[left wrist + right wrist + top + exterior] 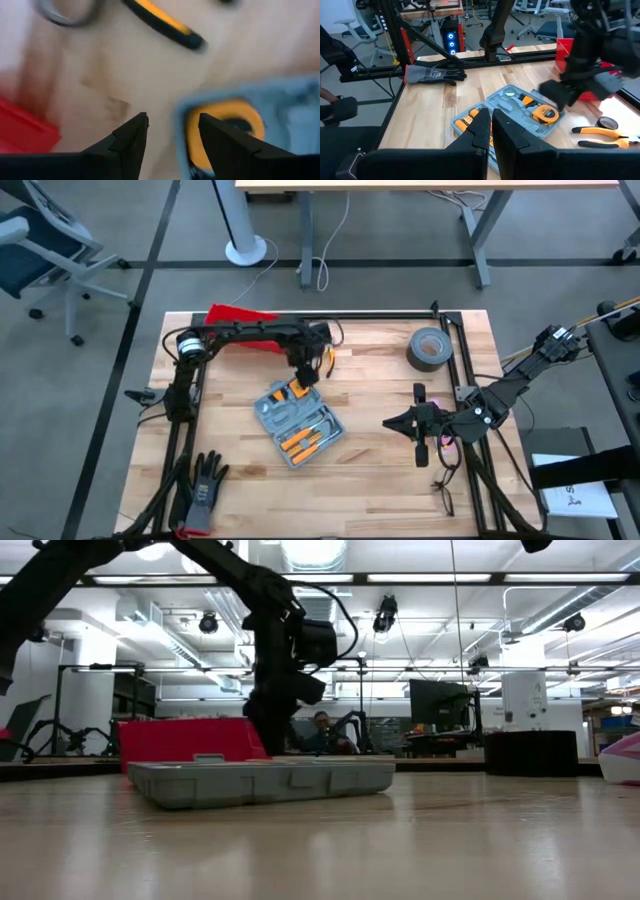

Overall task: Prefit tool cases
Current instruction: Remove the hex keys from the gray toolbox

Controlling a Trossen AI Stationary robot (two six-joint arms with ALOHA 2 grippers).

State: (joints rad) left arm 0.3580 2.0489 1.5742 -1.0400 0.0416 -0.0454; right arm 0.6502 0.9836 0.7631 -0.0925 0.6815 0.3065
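Hovering my left gripper, fingers apart and empty, over the open tool case mid-table, right gripper shut and parked, I risk nudging the yellow tape measure from its slot.

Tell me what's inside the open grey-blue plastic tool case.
The grey-blue plastic tool case holds a yellow tape measure and orange-handled tools. The left gripper covers one corner.

1. The high view looks straight down on the tabletop.
2. The low view looks level across it.
3. Only the left wrist view sits close; all share the tool case.
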